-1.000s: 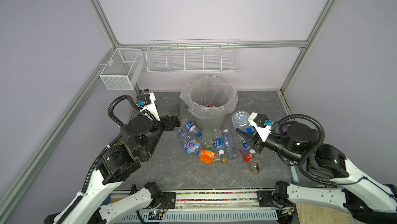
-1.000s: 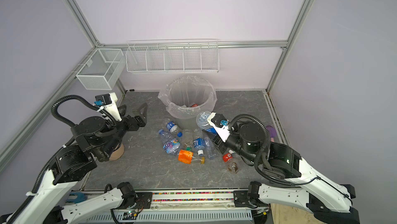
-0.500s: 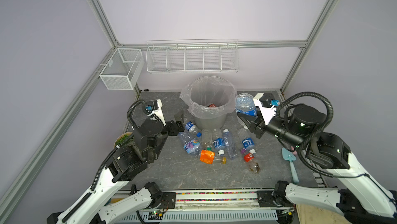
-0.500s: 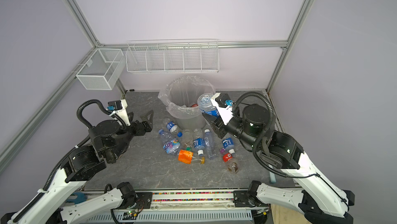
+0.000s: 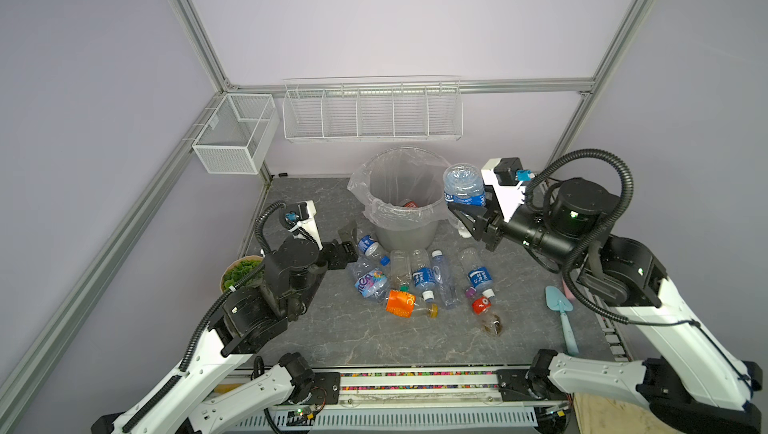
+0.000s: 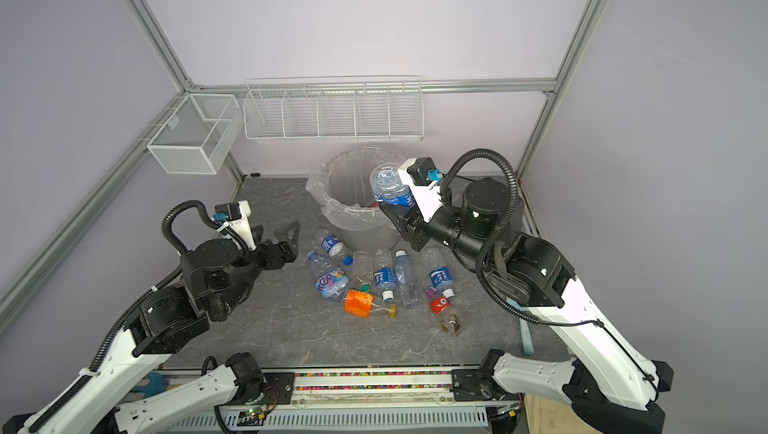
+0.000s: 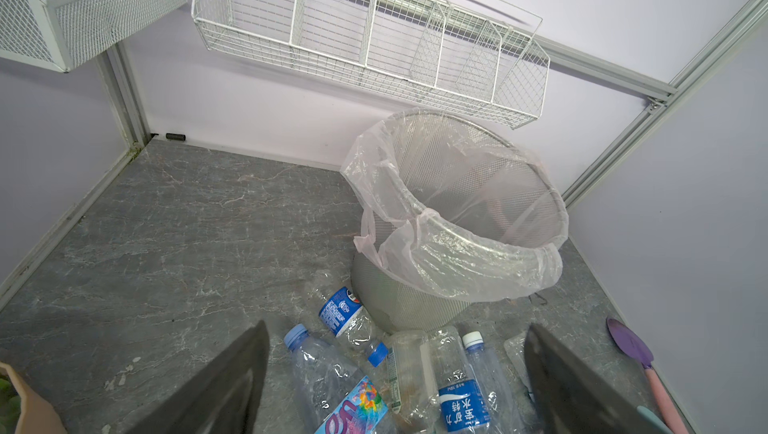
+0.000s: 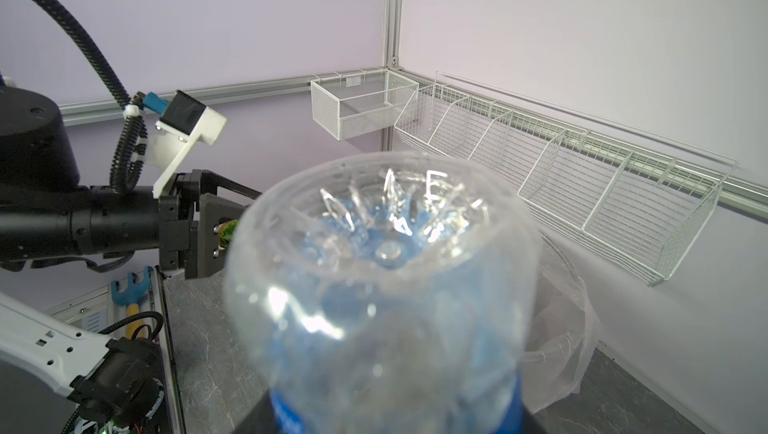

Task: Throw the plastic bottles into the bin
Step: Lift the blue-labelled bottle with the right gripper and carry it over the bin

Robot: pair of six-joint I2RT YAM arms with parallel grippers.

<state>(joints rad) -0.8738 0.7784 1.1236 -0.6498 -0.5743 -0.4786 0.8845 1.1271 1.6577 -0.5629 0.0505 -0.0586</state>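
Bottles litter bin front; right gripper holds bottle; trowel, plant nearby.

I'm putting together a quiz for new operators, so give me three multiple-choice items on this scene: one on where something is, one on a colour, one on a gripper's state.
1. Where, relative to the bin, is the bottle in the right gripper?
A. Down inside it.
B. Raised by its rim.
C. Lying far in front of it.

2. What colour is that bottle's label?
A. Blue.
B. Orange.
C. Green.

3. How is the left gripper?
A. Shut on a bottle.
B. Out of view.
C. Open, holding nothing.

Answers:
1 B: both top views show it lifted at the rim.
2 A: a blue band wraps it.
3 C: in its wrist view the jaws stand wide apart, gripping nothing.
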